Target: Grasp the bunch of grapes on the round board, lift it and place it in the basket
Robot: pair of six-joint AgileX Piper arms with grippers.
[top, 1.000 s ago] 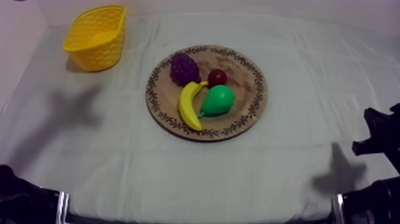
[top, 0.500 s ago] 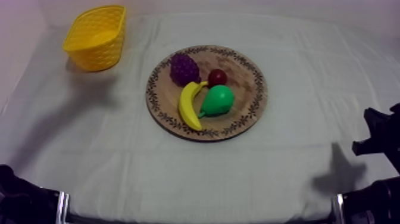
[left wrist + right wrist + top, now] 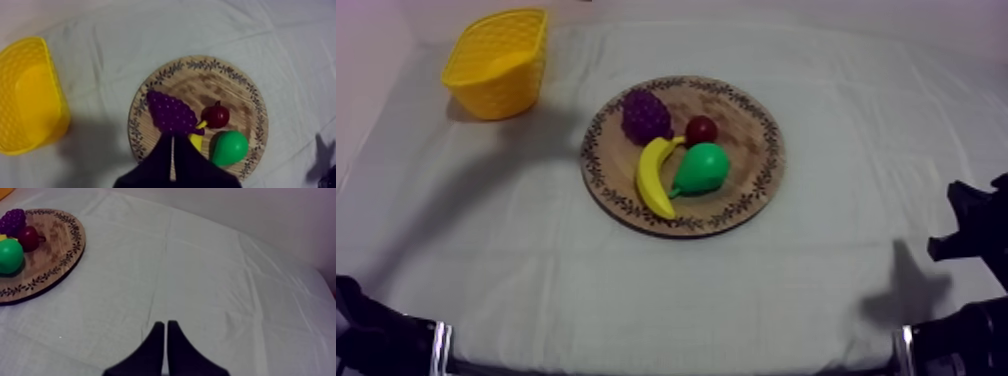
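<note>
While the bunch of grapes [image 3: 645, 115] lies on the far-left part of the round wooden board [image 3: 773, 150], you have nothing in either claw. Your left gripper [image 3: 172, 142] hangs over the board's near-left edge, its two black fingers pressed together into a narrow wedge and clamping nothing. Its tip points at the near end of the grapes. From the wrist view it seems to sit above them rather than on them, though I can't be sure.

On the board with the grapes are three other toys. The small red fruit [image 3: 701, 129] is just beside them, toward the board's centre. The banana [image 3: 654, 178] curves along the board's near-left side, its upper tip close to the grapes. The green pear [image 3: 702, 168] leans against the banana at the board's middle.

The yellow basket [image 3: 496, 62] stands upright on the grey-white cloth [image 3: 536, 260], well apart from the board and off its far-left side.

Your right gripper [image 3: 166, 325] is over bare cloth well to the right of the board — fingers closed on each other, gripping nothing.
</note>
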